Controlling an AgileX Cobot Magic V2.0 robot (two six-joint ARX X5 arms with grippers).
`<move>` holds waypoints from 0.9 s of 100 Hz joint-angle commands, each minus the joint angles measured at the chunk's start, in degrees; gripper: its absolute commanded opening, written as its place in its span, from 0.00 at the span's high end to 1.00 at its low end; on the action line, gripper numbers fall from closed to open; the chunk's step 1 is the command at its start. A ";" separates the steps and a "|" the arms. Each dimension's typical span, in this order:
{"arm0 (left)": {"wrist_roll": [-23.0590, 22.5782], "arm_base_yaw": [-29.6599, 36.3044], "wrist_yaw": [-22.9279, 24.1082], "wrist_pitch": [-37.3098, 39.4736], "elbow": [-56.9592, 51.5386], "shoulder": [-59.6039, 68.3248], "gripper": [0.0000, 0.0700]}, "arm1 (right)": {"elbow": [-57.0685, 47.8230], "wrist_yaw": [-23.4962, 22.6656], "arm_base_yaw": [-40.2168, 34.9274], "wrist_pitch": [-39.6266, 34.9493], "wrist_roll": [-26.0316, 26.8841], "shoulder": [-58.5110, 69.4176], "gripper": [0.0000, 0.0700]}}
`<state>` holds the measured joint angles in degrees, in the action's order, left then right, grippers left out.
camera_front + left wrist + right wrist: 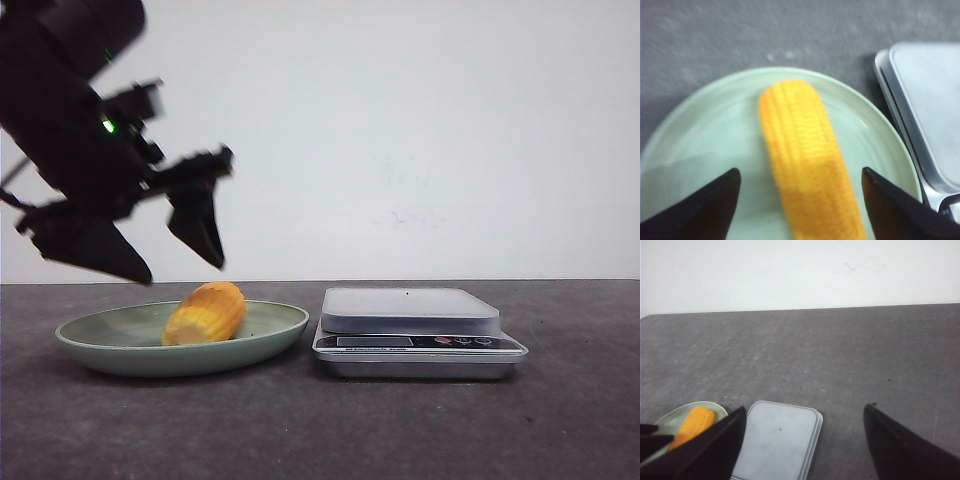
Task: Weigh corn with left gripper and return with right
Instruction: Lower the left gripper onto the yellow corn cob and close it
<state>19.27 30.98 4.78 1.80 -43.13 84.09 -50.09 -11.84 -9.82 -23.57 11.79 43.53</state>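
Note:
The corn (205, 313), a stubby yellow-orange cob, lies on a pale green plate (285, 325) at the left of the table. My left gripper (178, 268) hangs open just above it, tilted, with one finger on each side and not touching. In the left wrist view the corn (807, 170) lies between the spread fingers of the left gripper (800, 172). My right gripper (805, 409) is open and empty, high above the scale (777, 440). The corn (692, 425) shows at the edge of that view. The right gripper is out of the front view.
A silver kitchen scale (410, 310) with an empty flat platform stands right beside the plate, and it also shows in the left wrist view (930, 110). A dark grey tabletop (560, 420) lies around them, and a white wall stands behind.

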 commanded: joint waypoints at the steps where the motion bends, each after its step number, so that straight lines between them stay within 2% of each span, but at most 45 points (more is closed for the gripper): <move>1: 0.55 1.40 1.40 1.25 -1.62 1.53 0.32 | -0.94 0.11 -0.17 0.22 -0.63 0.20 0.33; 25: 0.57 3.63 3.39 2.60 -1.62 4.63 0.32 | -0.94 0.24 -0.17 -0.72 -0.66 0.20 0.33; 48: 1.27 4.42 3.37 2.54 -1.62 7.37 0.35 | -0.94 0.24 -0.17 -0.81 -0.63 0.20 0.33; 57: 1.44 4.66 3.39 2.73 -1.62 7.37 0.53 | -0.94 0.24 -0.17 -0.98 -0.63 0.20 0.33; 68: 1.38 4.68 3.10 2.99 -1.62 7.37 0.86 | -0.94 0.24 -0.17 -0.96 -0.59 0.20 0.33; 75: 1.38 4.72 2.69 2.71 -1.62 7.37 0.99 | -0.94 0.26 -0.17 -0.96 -0.59 0.20 0.33; 90: 1.38 4.90 2.71 1.79 -1.84 7.15 0.99 | -0.94 0.26 -0.17 -0.92 -0.46 0.20 0.33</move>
<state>20.56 35.18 7.62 4.23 -43.88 90.70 -50.09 -11.79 -9.82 -25.02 11.79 43.53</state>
